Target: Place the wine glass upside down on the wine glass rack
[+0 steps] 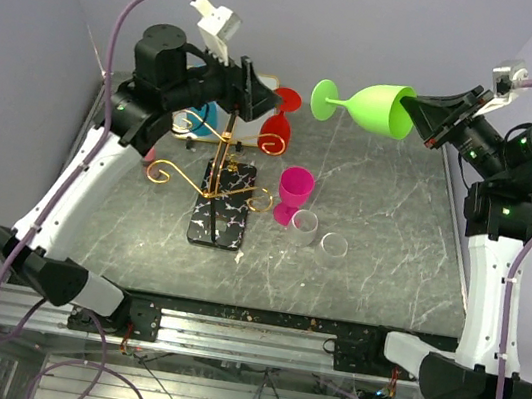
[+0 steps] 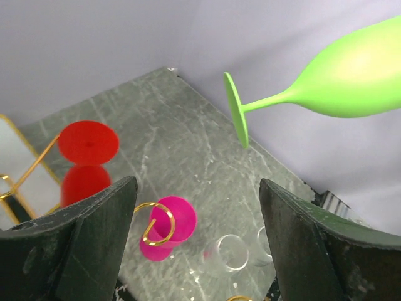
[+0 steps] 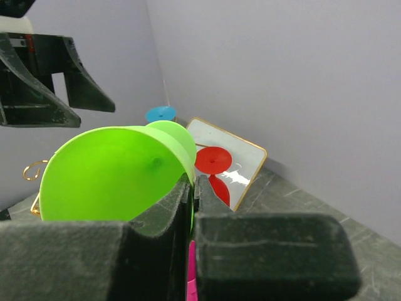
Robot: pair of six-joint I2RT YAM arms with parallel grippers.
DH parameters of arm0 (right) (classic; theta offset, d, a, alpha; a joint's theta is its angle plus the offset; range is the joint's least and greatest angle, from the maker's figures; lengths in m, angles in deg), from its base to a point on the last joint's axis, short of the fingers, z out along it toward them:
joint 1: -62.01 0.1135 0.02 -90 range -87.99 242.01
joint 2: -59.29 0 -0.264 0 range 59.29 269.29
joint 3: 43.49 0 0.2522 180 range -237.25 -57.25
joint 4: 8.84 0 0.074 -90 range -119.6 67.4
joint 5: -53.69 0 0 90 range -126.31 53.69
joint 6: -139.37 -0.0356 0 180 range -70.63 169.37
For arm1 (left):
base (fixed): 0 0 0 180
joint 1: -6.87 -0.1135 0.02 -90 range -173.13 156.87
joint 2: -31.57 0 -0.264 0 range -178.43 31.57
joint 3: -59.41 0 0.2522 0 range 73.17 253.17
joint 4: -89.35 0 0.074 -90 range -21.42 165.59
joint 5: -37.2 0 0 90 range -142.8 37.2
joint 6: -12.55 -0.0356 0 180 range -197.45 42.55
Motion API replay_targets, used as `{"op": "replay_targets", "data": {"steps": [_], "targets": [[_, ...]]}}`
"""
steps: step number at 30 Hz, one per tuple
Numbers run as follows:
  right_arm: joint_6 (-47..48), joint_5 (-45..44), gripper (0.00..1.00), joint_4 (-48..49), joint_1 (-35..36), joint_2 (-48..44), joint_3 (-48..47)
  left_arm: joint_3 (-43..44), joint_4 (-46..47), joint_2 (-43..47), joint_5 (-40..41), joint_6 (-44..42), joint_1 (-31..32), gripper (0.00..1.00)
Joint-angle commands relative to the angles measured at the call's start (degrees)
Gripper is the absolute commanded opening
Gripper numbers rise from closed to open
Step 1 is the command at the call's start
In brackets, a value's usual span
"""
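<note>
Right wrist view puts my right gripper point(image 3: 194, 185) pinched tight on the rim of the green glass point(image 3: 113, 172): one finger is inside the bowl, the other outside, with almost no gap between them. The glass is held in the air, lying on its side, with the open bowl facing this arm and the stem and foot pointing away toward the left arm. It is well above the table point(image 1: 381, 238) and touches nothing but the fingers.

My left gripper point(image 2: 197, 185) is raised too. Its jaws are spread wide and grip nothing, and it faces the foot of the glass with clear air between them.

From the top view, the rack point(image 1: 222, 218) stands below the left gripper. Its gold post is upright on the black veined base and its scroll arms carry a red glass and a blue one. The green glass is up and to the right of the rack, well apart from it.

Just right of the base stands a pink glass point(image 1: 294, 192), and beside that are two small clear glasses point(image 1: 304, 227) point(image 1: 334, 245). In the far corner lies a white tray point(image 3: 250, 157) with the red glass point(image 1: 280, 121) hanging foot-up from the rack in front of it. The blue glass point(image 3: 161, 114) hangs near that, mostly hidden from me.
</note>
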Motion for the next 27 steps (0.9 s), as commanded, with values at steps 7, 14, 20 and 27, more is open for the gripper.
{"op": "replay_targets", "data": {"steps": [7,14,20,27], "targets": [[-2.3,3.0,0.00,0.8,0.9,3.2,-2.7,5.7,2.2,-7.5,-3.7,5.9,5.6,0.90],[-0.5,2.7,0.00,-0.7,1.8,3.2,-1.7,5.8,3.4,-10.3,-3.0,9.1,7.2,0.86],[-0.3,2.2,0.00,-0.7,2.1,3.4,-2.0,8.4,2.8,-12.1,-1.9,8.0,9.4,0.69],[-0.3,2.2,0.00,-0.3,2.1,2.8,-0.9,9.0,2.9,-12.8,-1.3,8.1,9.6,0.49]]}}
